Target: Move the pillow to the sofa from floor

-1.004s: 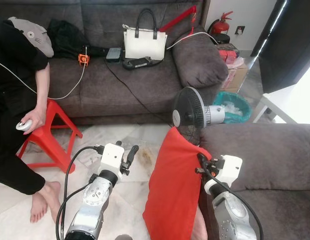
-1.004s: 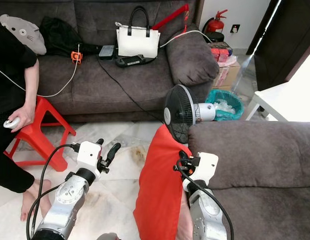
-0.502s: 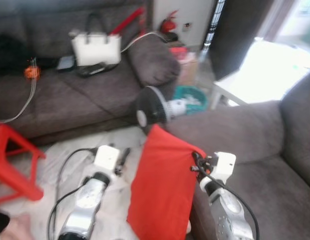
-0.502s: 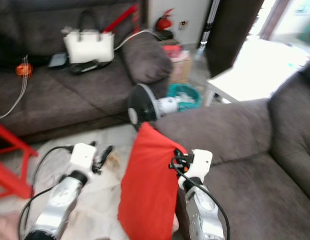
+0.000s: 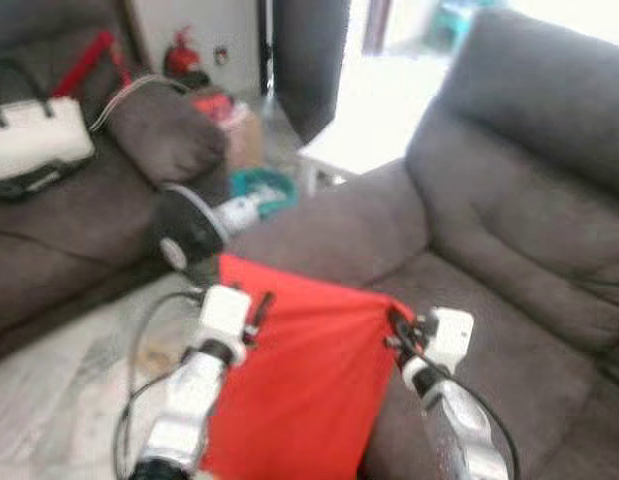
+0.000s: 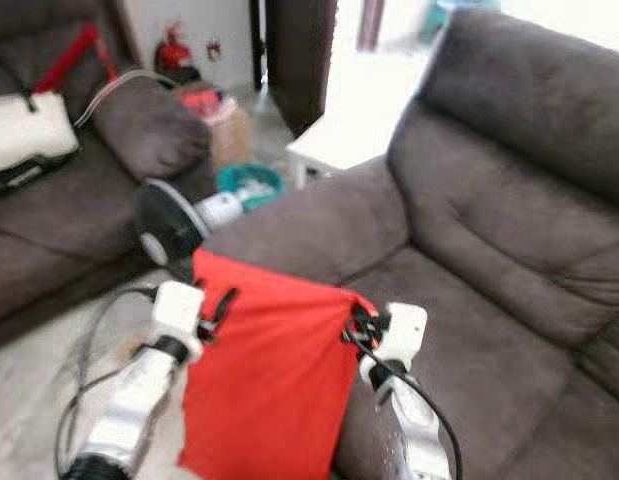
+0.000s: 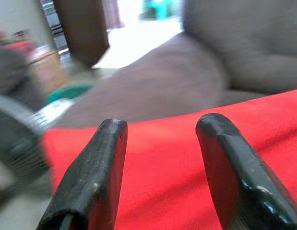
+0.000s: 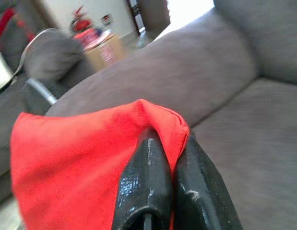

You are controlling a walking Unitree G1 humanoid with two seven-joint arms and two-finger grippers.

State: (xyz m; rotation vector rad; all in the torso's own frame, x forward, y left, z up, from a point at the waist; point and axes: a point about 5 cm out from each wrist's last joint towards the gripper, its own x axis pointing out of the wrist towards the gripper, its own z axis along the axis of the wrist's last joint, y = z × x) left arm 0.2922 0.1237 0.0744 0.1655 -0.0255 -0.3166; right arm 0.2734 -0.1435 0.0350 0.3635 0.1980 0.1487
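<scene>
The pillow (image 5: 299, 380), a red one, hangs off the floor at 6 o'clock, its corner pinched tight in the right gripper (image 8: 160, 143); the left gripper (image 7: 160, 143) hovers fingers apart in front of its face. This looks like the carrying step. Next: swing it toward 2 o'clock onto the sofa (image 5: 509, 250) seat and release.

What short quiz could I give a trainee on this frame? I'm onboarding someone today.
1. True or false: the right gripper is shut on a corner of the red pillow.
2. How are the left gripper's fingers: A open, B shut?
3. Fill in: the pillow hangs beside the grey ____.

Key: 1 true; 2 A; 3 sofa.
</scene>
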